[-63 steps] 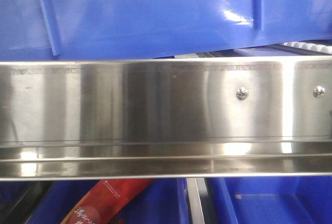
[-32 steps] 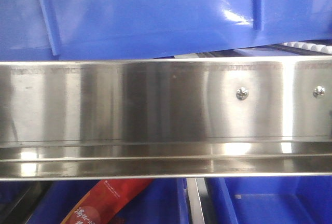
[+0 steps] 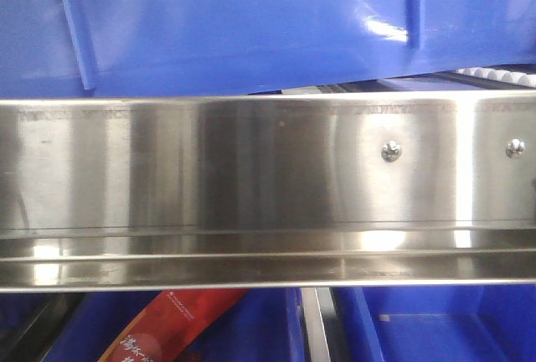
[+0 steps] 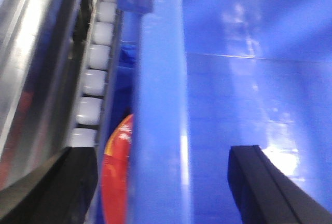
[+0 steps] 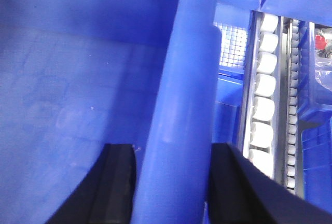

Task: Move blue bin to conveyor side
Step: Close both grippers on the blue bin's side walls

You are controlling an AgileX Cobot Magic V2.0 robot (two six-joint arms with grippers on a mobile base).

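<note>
The blue bin (image 3: 251, 18) fills the top of the front view, above the steel rail, with its bottom edge slanting up to the right. In the left wrist view its thick rim (image 4: 155, 105) runs between the jaws of my left gripper (image 4: 161, 182), which stand wide apart with gaps on both sides. In the right wrist view my right gripper (image 5: 174, 182) has its jaws close against both sides of the rim (image 5: 181, 105), one inside the bin and one outside. The conveyor is partly in view beside the bin.
A shiny steel rail (image 3: 251, 178) with two screws crosses the front view. White rollers (image 4: 93, 84) (image 5: 262, 79) run beside the bin on both sides. A red packet (image 3: 176, 320) (image 4: 116, 172) lies in a lower blue crate (image 3: 435, 328).
The highlights on the bin's wall have shifted a little in the front view; the bin has barely moved. The rail and the lower crates are unchanged.
</note>
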